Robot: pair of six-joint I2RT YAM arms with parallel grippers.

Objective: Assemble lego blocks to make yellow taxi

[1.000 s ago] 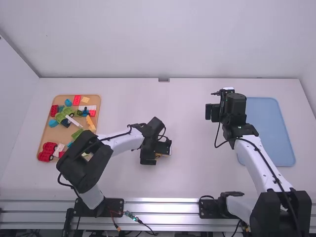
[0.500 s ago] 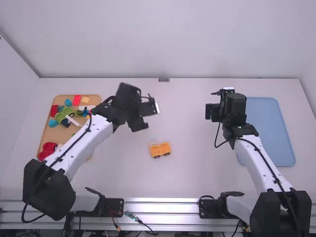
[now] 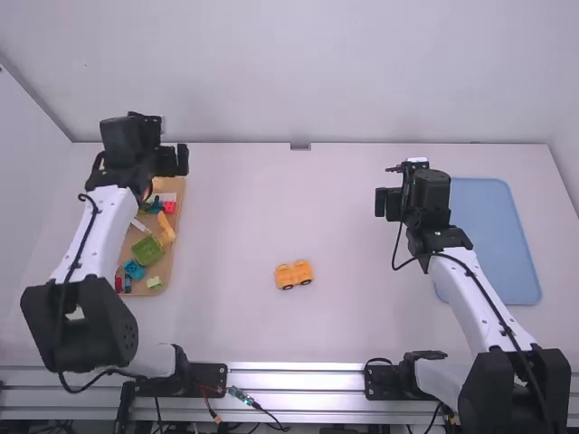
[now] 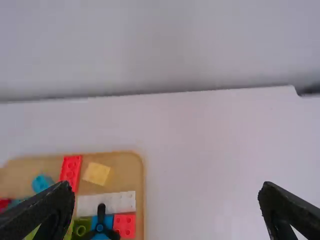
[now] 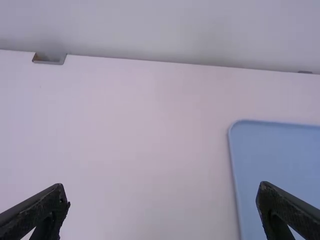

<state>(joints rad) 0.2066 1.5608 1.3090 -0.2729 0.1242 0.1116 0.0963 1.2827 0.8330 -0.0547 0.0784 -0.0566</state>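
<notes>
In the high view my left gripper (image 3: 170,160) hangs over the far end of the wooden tray; my right gripper (image 3: 391,204) is held left of the blue tray. Between the arms, on the table, stands a small yellow-orange car (image 3: 294,274) with dark wheels, touched by neither gripper. In the left wrist view, my left gripper (image 4: 165,200) has its fingers wide apart with nothing between them. The right wrist view has my right gripper (image 5: 160,197) open and holding nothing. A yellow block (image 4: 97,173) lies in the tray beside a long red brick (image 4: 71,171).
The wooden tray (image 3: 179,206) at the left holds several loose bricks, among them a green block (image 3: 147,250) and an orange-yellow piece (image 3: 166,227). A flat blue tray (image 3: 498,240) lies at the right. A wall rises behind the table's far edge.
My left gripper has left the yellow-orange car and moved away and to the left, over the wooden tray's far end. The car stays on the table. The right arm has kept practically still.
</notes>
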